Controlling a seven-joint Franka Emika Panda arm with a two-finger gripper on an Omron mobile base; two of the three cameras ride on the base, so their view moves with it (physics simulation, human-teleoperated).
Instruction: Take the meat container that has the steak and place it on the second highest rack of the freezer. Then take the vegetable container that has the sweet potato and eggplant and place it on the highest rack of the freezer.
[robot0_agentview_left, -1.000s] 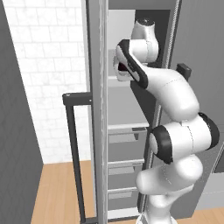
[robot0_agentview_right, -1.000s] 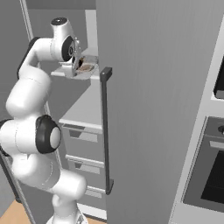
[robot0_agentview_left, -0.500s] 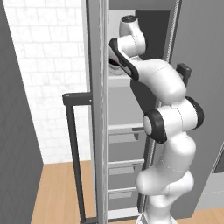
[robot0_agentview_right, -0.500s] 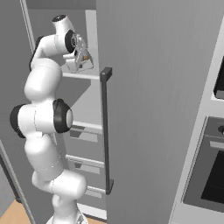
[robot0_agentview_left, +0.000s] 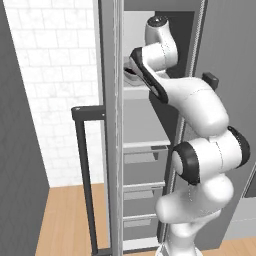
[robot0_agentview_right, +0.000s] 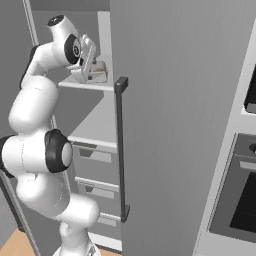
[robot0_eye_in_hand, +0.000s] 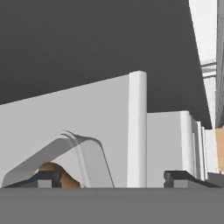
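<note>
We see tool up at highest rack inside freezer, fingers well apart, clamped on nothing. Clear container sits on highest rack, just under tool, near rack's front edge. Sweet potato, orange-brown, lies inside container beside one fingertip. We cannot make out eggplant. Dark handle runs down door edge below rack level. Drawers sit well below rack
</note>
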